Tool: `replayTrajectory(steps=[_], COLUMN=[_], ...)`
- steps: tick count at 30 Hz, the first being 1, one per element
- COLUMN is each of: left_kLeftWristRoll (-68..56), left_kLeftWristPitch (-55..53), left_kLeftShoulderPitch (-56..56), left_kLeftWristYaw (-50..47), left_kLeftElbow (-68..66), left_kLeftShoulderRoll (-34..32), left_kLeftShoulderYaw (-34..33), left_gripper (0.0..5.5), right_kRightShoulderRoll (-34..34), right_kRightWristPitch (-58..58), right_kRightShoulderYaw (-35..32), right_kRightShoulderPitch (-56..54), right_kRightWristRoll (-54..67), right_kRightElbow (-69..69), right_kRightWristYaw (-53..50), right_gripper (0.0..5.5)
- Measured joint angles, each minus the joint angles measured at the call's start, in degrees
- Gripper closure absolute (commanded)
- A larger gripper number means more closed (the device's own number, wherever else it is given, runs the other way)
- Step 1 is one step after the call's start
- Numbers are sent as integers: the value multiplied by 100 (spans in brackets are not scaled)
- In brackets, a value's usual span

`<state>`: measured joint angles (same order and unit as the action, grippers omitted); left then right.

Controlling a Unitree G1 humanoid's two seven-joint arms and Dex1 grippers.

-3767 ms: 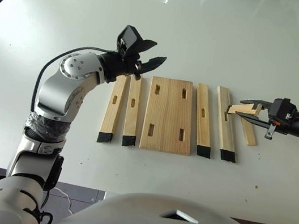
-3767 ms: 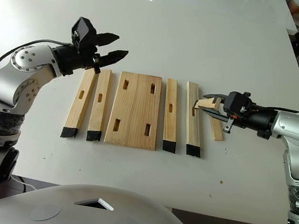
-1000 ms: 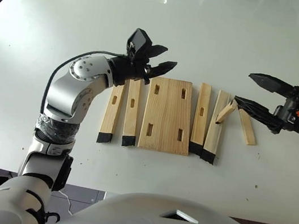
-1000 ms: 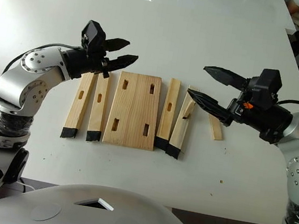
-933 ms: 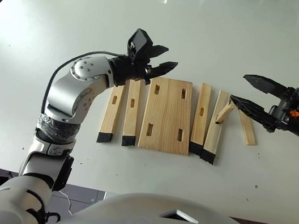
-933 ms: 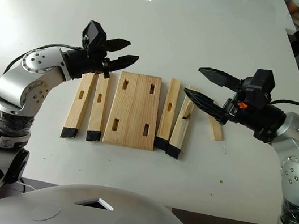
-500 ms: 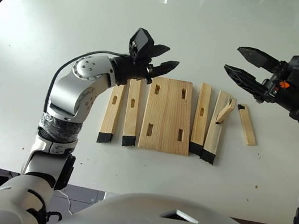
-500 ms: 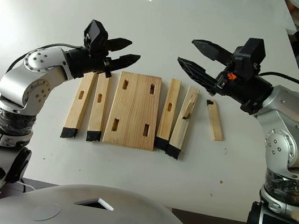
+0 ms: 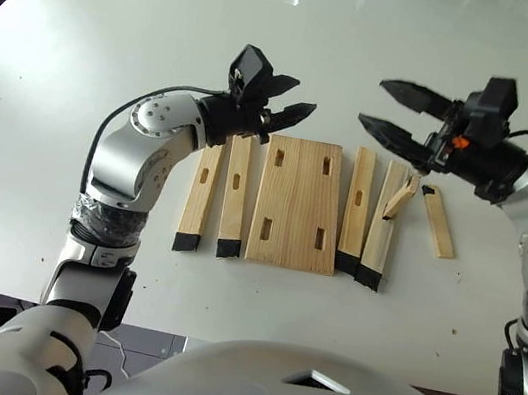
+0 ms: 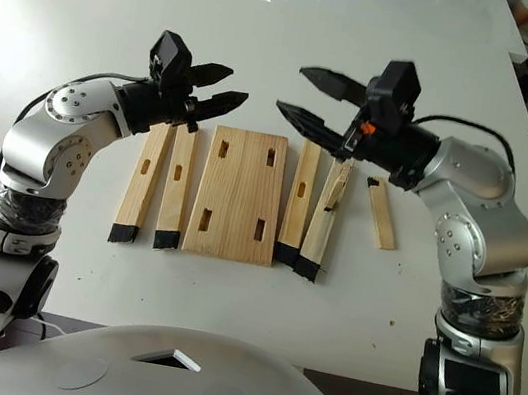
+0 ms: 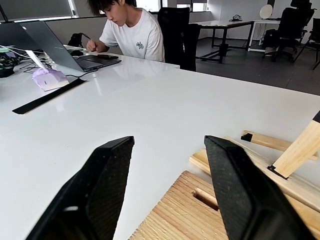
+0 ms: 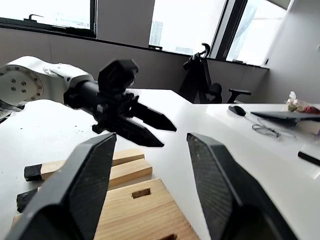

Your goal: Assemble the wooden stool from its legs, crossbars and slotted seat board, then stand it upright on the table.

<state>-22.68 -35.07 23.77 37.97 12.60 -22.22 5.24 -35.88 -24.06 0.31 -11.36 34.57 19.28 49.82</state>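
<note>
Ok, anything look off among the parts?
Yes: one crossbar leans tilted, one end down on the rightmost leg, not flat. That leg lies skewed, its black end against the next leg.

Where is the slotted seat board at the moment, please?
In the head views the seat board lies flat mid-table between the inner left leg and inner right leg, left gripper near its far-left corner.

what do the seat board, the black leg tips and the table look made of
Seat board: pale, apparently bare wood, grain lines visible. Black leg tips: matte, perhaps rubber or tape; unclear. Table: smooth white top, faintly glossy, probably laminate.
</note>
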Motion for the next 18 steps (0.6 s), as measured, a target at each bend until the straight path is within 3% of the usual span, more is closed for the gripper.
replayTrajectory(steps=[5,9,14,18], left_kLeftWristRoll=[3,5,16,19], left_kLeftWristPitch=[4,5,8,37], left_kLeftShoulderPitch=[213,266,262,216], left_kLeftWristYaw=[142,216,205,167], left_kLeftElbow=[-188,-235,-222,-215], left_kLeftShoulderRoll=[-10,-33,-31,-35], left_kLeftShoulderYaw=[37,38,30,-62], left_gripper=[288,288,288,288], right_kRightShoulderRoll=[332,416,302,-266], right_kRightWristPitch=[825,647,-79,-598], right_kRightShoulderYaw=[176,91,-381,-639], right_kRightShoulderPitch=[268,283,394,1335], right_kRightWristRoll=[-468,-371,656,1452], right_kRightElbow=[-537,-375,1012,2427], right_kRightWristYaw=[-20,-173,-428,-332], right_gripper=[288,288,288,288])
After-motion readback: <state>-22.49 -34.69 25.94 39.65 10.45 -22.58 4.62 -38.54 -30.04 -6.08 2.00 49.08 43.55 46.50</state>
